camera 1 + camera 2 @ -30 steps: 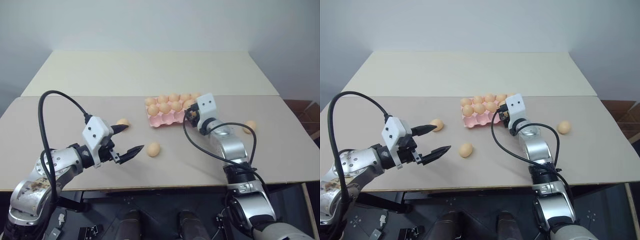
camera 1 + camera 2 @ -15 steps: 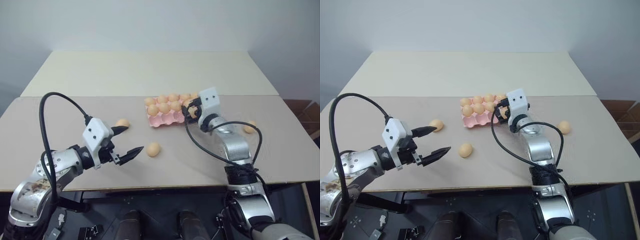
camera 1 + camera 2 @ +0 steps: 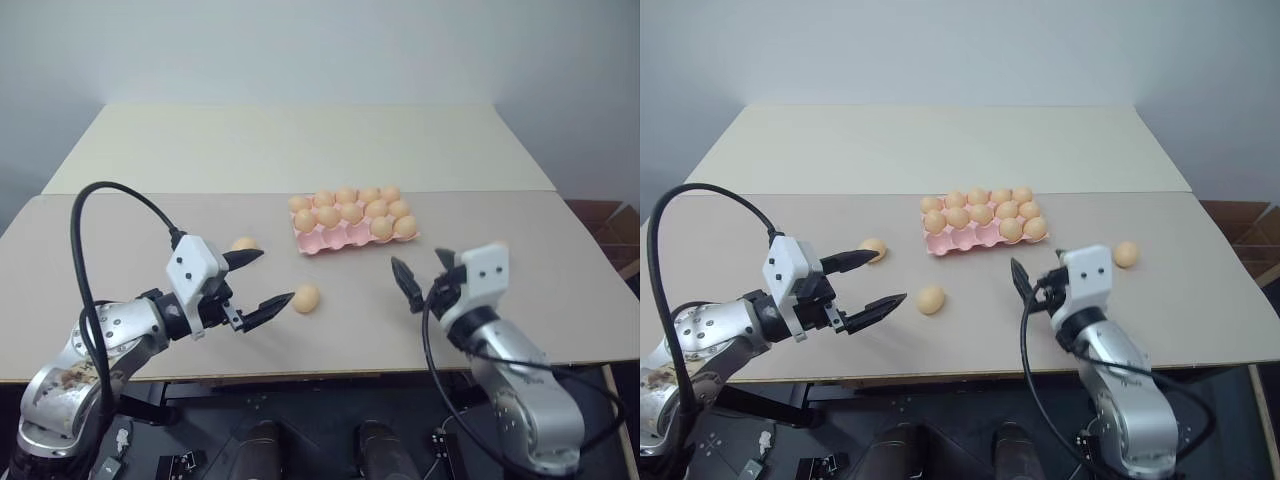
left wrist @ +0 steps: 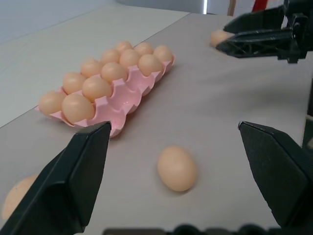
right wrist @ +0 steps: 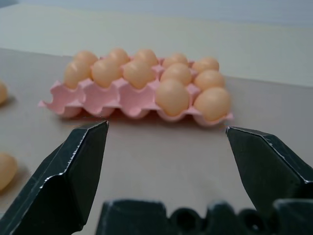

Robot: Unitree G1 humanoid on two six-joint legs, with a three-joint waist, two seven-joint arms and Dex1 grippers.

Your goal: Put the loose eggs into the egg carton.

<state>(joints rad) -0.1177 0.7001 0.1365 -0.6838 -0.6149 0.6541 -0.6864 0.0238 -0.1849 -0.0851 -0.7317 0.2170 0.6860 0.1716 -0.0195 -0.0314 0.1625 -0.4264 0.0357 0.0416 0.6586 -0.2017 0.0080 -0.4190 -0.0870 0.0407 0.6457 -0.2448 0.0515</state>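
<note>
Left wrist view: left pincer (image 4: 176,176) spread, loose egg (image 4: 177,168) below centre; off-centre closing may roll it. Right pincer (image 3: 1035,285) spread, empty.

The 2 head views look forward and down over the whole table (image 3: 150,220), while each wrist view looks low and close across it, both sharing the egg carton (image 5: 105,95).
</note>
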